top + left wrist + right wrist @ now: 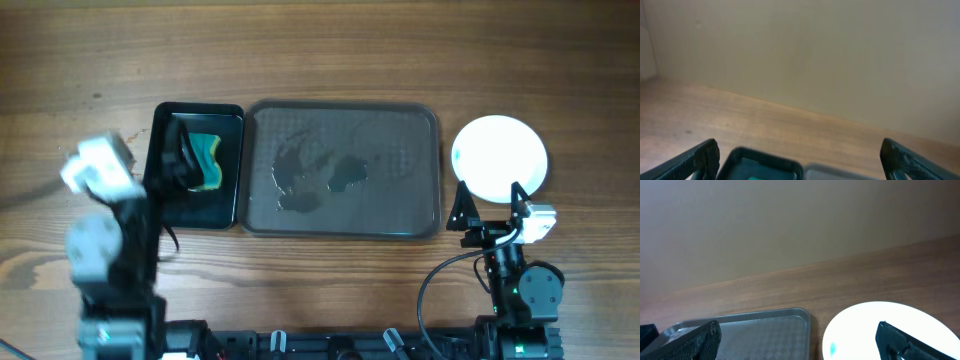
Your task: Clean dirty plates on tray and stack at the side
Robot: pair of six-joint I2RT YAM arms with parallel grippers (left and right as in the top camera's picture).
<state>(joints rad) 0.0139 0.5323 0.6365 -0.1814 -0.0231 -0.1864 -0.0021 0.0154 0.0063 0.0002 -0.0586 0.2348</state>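
The small glossy black tray [196,214] sits in the left half of the overhead frame and holds a teal and yellow sponge [210,160] toward its right side. The left gripper [185,155] hangs over this tray just left of the sponge. In the left wrist view its fingers [702,159] stand wide apart at the bottom corners, released and empty, with the black tray's far rim [765,162] low between them.

The large grey-brown tray [400,130] fills the centre of the overhead frame, its left edge just beside the black tray. Its textured floor carries dark, wet-looking smears [315,172] left of middle.

The plate [500,155] lies on the wooden table [320,50] at centre right, just beside the large tray's right edge and outside it. From overhead it is a round, glaring white disc, and the glare hides whether it is one plate or a stack. The right wrist view shows a small blue mark [832,349] on its white surface near the bottom edge.

The right gripper [490,195] sits at the plate's lower rim. Its fingers [702,341] are spread wide and grasp nothing, with the plate low between them.
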